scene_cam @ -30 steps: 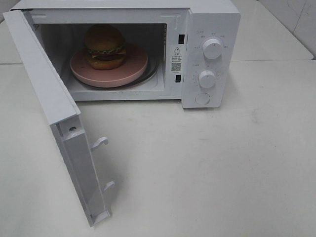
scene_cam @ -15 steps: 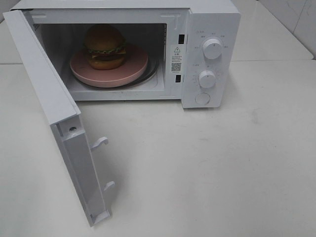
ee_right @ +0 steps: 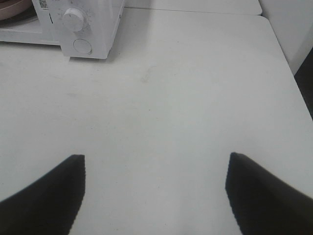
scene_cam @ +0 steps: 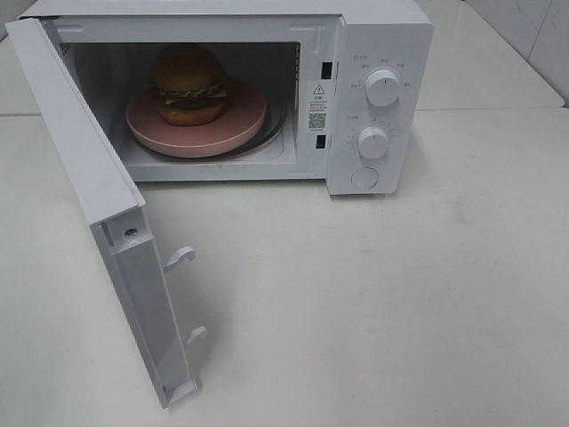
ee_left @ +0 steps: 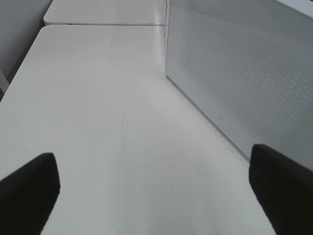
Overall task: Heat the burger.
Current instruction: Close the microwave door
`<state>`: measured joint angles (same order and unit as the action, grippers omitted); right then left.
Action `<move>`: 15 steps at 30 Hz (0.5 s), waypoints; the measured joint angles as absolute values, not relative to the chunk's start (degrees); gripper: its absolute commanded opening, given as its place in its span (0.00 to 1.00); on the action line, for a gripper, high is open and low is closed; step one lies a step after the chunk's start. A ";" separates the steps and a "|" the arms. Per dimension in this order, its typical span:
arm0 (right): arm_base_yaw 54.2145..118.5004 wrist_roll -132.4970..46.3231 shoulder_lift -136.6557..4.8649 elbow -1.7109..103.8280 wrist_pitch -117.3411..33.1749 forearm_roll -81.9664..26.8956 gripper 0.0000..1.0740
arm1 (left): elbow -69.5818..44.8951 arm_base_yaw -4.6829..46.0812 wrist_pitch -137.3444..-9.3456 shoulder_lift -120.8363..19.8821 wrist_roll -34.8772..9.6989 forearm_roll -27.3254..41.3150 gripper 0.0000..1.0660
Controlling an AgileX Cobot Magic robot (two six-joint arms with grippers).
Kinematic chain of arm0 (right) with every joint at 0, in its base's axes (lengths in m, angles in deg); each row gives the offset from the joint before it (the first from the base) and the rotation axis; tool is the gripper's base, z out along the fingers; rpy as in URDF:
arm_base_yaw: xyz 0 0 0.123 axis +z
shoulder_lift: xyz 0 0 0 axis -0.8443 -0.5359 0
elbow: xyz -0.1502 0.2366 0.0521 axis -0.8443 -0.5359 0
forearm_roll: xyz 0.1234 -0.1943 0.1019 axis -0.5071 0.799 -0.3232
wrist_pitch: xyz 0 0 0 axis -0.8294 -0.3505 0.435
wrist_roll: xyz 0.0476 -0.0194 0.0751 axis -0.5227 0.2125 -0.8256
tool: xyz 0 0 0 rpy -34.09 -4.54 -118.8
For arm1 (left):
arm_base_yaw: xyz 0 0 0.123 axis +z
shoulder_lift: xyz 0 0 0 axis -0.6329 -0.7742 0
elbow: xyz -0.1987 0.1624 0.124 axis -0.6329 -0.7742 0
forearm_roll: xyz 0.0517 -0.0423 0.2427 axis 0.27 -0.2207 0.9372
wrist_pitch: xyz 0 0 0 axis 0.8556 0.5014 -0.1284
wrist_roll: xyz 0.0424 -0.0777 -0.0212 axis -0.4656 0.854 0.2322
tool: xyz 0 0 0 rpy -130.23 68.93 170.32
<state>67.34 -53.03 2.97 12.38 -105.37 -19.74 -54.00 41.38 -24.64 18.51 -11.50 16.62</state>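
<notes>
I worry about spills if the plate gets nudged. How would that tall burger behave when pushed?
The burger is tall and stacked in layers, so a push up high would probably tip it or shear the layers. Its domed top looks slippery to grip. The pink plate looks smooth, so it may skid.

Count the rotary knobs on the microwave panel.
2. Upper knob near the top of the panel, lower knob directly beneath it; the flat round button below isn't a knob. None appear hidden.

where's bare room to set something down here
Bare: the white tabletop in front of the white microwave and to its right. Crowded: the cavity, filled by the round pink plate and tall golden-bun burger; the open white door blocks the left.
</notes>
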 measured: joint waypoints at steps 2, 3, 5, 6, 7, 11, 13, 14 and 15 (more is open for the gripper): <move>67.34 -53.03 2.97 12.38 -105.37 -19.74 0.71 | -54.00 41.38 -24.64 18.51 -11.50 16.62 0.97; 67.34 -53.03 2.97 12.38 -105.37 -19.74 0.71 | -54.00 41.38 -24.64 18.51 -11.50 16.62 0.97; 67.34 -53.03 2.97 12.38 -105.37 -19.74 0.71 | -54.00 41.38 -24.64 18.51 -11.50 16.62 0.97; 67.34 -53.03 2.97 12.38 -105.37 -19.74 0.71 | -54.00 41.38 -24.64 18.51 -11.50 16.62 0.97; 67.34 -53.03 2.97 12.38 -105.37 -19.74 0.71 | -54.00 41.38 -24.64 18.51 -11.50 16.62 0.97; 67.34 -53.03 2.97 12.38 -105.37 -19.74 0.71 | -54.00 41.38 -24.64 18.51 -11.50 16.62 0.97; 67.34 -53.03 2.97 12.38 -105.37 -19.74 0.71 | -54.00 41.38 -24.64 18.51 -11.50 16.62 0.97; 67.34 -53.03 2.97 12.38 -105.37 -19.74 0.71 | -54.00 41.38 -24.64 18.51 -11.50 16.62 0.97; 67.34 -53.03 2.97 12.38 -105.37 -19.74 0.71 | -54.00 41.38 -24.64 18.51 -11.50 16.62 0.97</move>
